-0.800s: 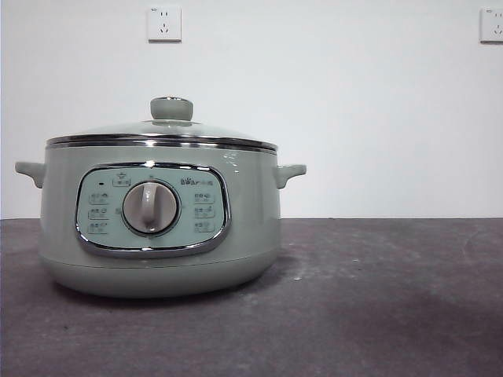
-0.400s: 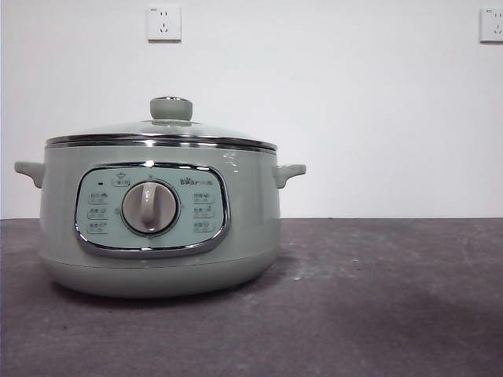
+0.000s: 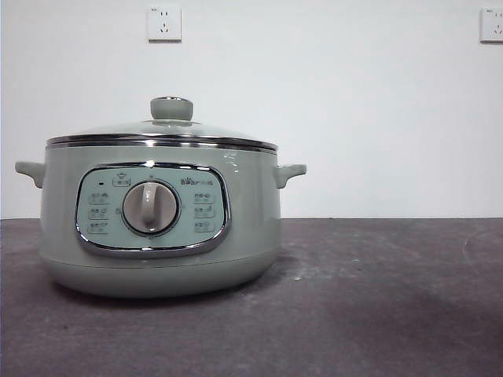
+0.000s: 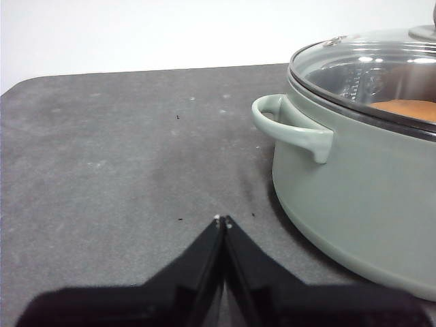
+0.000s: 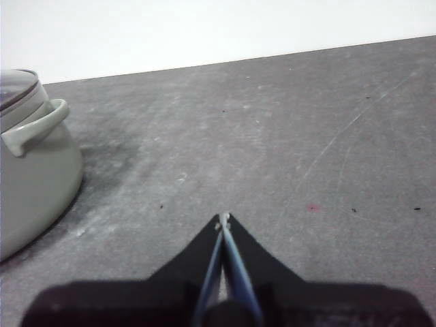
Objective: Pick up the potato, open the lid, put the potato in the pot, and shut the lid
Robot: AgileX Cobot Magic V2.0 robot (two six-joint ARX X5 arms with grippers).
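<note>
Pot [image 3: 161, 228] sits on the dark tabletop [image 3: 377, 298] with the lid [image 3: 161, 133] seated flush on its rim, knob [image 3: 171, 108] up. Potato [image 4: 407, 109] shows as an orange-brown patch through the glass in the left wrist view, so it looks to be inside the pot already, under the shut lid. Task reads as done or nearly so.

Left hand [image 4: 223, 221]: jaws together, nothing between them, low over bare tabletop. The pot is just beside it, its side handle [image 4: 293, 126] ahead of the fingertips and off to one side, not touching.

Right hand [image 5: 223, 218]: jaws together, empty, over bare tabletop. The pot's other handle [image 5: 34, 129] is well off to one side and ahead, apart from the hand. Neither hand shows in the front view.

Handling, judged only:
- Lid is glass with a steel rim: rigid, breakable, likely slick. Take it by the knob only, jaws across the knob's waist, lift straight.
- Potato is firm, smooth and rounded, probably light. Grip across the short axis at the middle; it may roll or slip if pinched near an end.
- Pot looks heavy and stable, unlikely to shift on a light bump.
</note>
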